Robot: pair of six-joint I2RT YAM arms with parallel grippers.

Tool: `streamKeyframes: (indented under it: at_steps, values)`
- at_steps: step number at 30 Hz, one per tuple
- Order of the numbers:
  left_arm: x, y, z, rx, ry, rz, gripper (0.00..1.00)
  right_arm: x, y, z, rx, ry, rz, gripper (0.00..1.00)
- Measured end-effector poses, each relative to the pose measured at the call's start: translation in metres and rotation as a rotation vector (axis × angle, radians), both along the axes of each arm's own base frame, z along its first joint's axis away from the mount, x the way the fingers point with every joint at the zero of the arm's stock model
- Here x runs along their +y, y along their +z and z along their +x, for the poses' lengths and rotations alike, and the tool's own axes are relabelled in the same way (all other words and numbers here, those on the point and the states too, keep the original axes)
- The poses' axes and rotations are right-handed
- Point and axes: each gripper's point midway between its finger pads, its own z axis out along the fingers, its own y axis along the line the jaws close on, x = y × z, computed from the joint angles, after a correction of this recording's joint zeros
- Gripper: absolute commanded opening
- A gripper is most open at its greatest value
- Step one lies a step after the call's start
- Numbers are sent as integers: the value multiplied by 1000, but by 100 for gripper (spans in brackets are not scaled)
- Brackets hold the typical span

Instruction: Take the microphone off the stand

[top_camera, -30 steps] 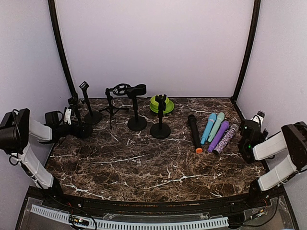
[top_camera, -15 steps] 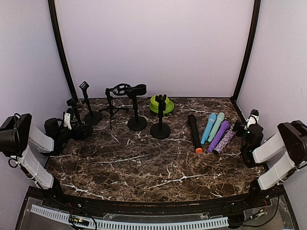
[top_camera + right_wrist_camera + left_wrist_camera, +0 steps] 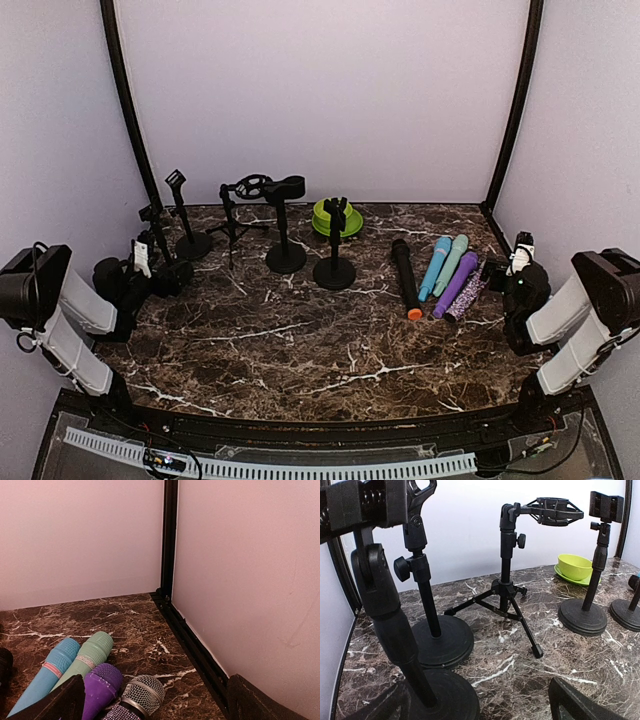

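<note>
Hovering left tool [image 3: 170,278], right tool [image 3: 493,270]: both apart, empty. Hazard: left tool toppling adjacent stand [image 3: 387,615] reaching microphone [image 3: 285,187].

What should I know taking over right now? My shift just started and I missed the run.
Left gripper: open, empty, facing the stands.
Right gripper: open, empty, just short of the microphones.
Five microphones lie flat on the table, right side; none held.
Done: the shock mount looks empty; removal seems finished.
Left: check the other clips, hard to read here, then park both arms.
</note>
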Motion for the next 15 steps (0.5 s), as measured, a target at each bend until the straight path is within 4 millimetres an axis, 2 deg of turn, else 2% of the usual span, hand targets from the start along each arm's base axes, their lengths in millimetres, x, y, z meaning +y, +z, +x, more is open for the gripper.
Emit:
streamKeyframes:
  at_steps: [15]
  values:
    - [-3, 5, 0, -30, -2, 15, 99, -1, 1, 1, -3, -4, 2, 100]
